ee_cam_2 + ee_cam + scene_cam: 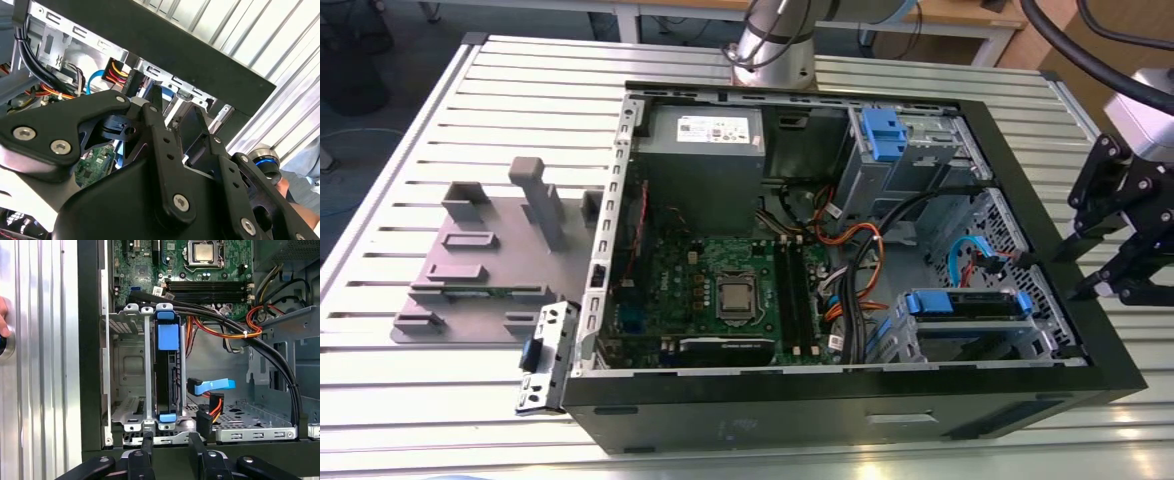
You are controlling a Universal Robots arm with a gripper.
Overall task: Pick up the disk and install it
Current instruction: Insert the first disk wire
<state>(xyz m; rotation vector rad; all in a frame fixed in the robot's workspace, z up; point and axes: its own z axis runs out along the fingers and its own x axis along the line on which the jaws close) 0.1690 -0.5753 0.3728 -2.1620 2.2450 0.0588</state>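
Note:
The disk [163,382] stands on edge in the metal drive cage [131,365] of the open computer case [854,400], with blue rail tabs at both of its ends. In the exterior view the disk [969,305] lies in the cage at the case's right, blue rail on top. My gripper [171,441] is just outside the case wall, in line with the disk and a short way back from it. Its black fingers [147,442] are apart with nothing between them. In the exterior view my gripper [1083,275] hangs over the case's right wall. The second wrist view shows my gripper [175,112] pointing at the case rim.
A blue clip [883,135] sits in the upper bay. Black, orange and blue cables [235,330] run beside the cage. A grey fixture plate with posts [494,260] and a loose metal bracket [547,355] lie at the exterior view's left. A hand [4,315] rests at the table's edge.

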